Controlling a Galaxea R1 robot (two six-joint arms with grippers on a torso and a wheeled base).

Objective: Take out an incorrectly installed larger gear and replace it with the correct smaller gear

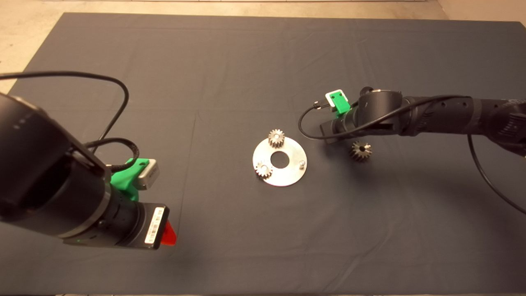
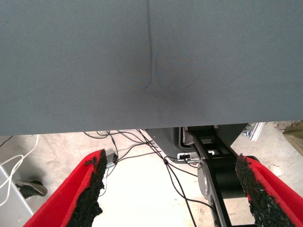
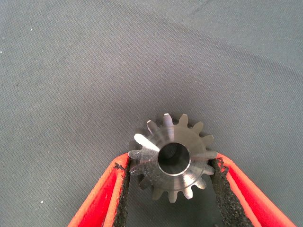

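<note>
Steel teeth sit between your right tool's (image 3: 173,163) pads: it grips the smaller gear (image 3: 173,158) above the mat (image 1: 230,70), near the disc (image 1: 287,174). The larger gear (image 1: 361,151) lies on the mat just beside that arm, already off. Your left tool (image 2: 170,189) waits spread and empty at the counter's near-left edge. Next, I judge, carry the pinion over the bare pin (image 1: 302,163) and lower its bore squarely on.

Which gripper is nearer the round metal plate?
Right. The right gripper, shut on a smaller gear, sits just beyond the plate's right side, near the larger gear on the mat. The left gripper waits open at the mat's lower left edge.
</note>
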